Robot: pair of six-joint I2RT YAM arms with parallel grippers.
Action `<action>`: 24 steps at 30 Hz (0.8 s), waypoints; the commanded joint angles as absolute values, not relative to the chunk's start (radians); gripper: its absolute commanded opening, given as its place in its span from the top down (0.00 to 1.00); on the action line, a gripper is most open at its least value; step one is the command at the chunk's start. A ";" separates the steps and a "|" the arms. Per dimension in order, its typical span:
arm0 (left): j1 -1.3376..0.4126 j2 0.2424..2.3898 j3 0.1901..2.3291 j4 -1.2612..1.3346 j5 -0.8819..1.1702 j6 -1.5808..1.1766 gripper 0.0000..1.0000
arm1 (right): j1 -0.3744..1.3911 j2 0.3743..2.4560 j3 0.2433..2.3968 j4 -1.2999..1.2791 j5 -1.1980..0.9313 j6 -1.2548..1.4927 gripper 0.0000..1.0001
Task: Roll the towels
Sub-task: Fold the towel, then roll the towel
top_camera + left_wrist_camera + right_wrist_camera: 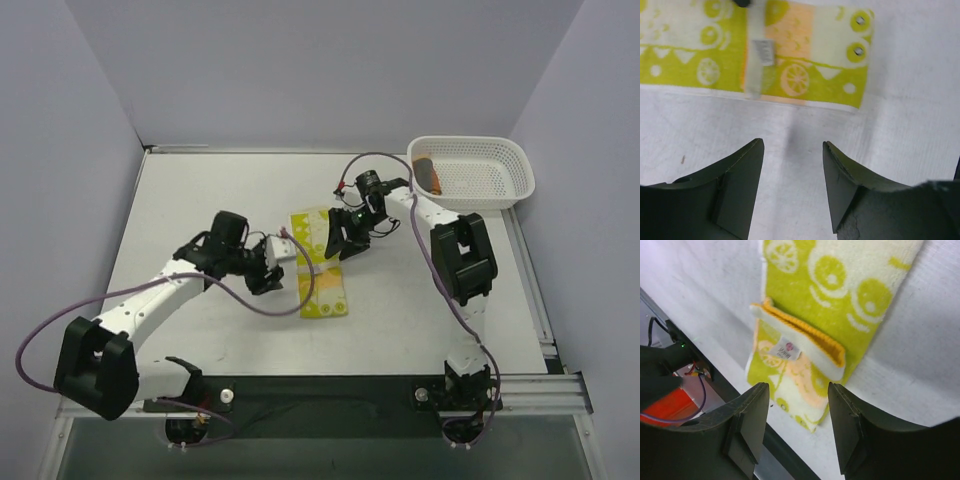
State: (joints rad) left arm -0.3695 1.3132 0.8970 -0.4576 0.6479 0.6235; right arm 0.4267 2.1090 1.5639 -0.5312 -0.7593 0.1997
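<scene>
the pale yellow cloth towel with lime-green cartoon prints [326, 292] lies flat near the middle of the white table [200, 190] as a narrow strip running near to far. that shape suits rolling from one short end. the orange patterned towel [428, 176] sits bundled in the left corner of the white plastic mesh basket [500, 192] at the far right, so it looks finished with.

the left gripper [273, 266] has its jaws spread and empty. it is low over bare table just left of the strip's long edge, apart from it. the right gripper [338, 243] is also spread and empty, above the far half. in the right wrist view a folded-over flap with an orange hem [805, 337] lies just ahead of the fingers, probably the start of the roll.
</scene>
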 commanded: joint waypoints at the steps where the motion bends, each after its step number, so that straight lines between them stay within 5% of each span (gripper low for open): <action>1: -0.573 1.218 0.812 -0.499 0.421 0.882 0.39 | 0.428 1.984 1.557 -0.577 -0.759 0.170 0.49; 3: -0.662 1.212 0.781 -0.480 0.355 0.908 0.40 | 0.429 1.974 1.551 -0.578 -0.759 0.163 0.50; 10: -0.909 1.311 0.767 -0.399 0.184 0.917 0.46 | 0.489 1.953 1.483 -0.537 -0.885 0.192 0.80; 20: -1.031 1.522 0.821 -0.281 0.066 0.876 0.49 | 0.518 2.077 1.374 -0.462 -0.957 0.219 0.87; 24: -1.042 1.587 0.798 -0.250 0.029 0.865 0.57 | 0.523 2.106 1.356 -0.437 -0.939 0.218 0.87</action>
